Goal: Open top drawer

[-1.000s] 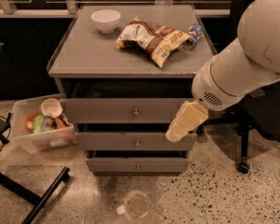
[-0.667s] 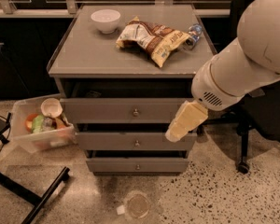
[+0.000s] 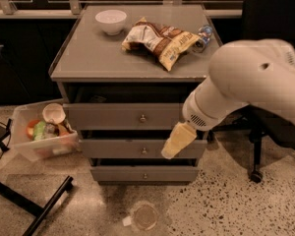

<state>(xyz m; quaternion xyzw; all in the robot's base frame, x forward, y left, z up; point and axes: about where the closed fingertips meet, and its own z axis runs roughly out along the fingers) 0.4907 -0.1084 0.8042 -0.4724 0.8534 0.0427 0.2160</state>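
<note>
The top drawer (image 3: 108,117) is the widest grey front under the cabinet top, with a small round silver knob (image 3: 143,117) at its centre. It stands slightly forward, with a dark gap above it. My gripper (image 3: 176,141), a tan-tipped end on a large white arm (image 3: 255,82), hangs in front of the right end of the middle drawer (image 3: 118,149). It is below and right of the top drawer's knob and does not touch it. The narrowest drawer (image 3: 137,174) is at the bottom.
On the cabinet top (image 3: 88,58) lie a white bowl (image 3: 111,21), a chip bag (image 3: 160,39) and a small blue can (image 3: 204,34). A clear bin (image 3: 42,134) of items sits on the floor at left, a black stand leg (image 3: 34,208) at lower left, a clear cup (image 3: 144,217) in front, an office chair (image 3: 265,132) at right.
My gripper and arm have moved left and slightly down, closer to the drawer fronts. The drawers and the things on the cabinet have not moved.
</note>
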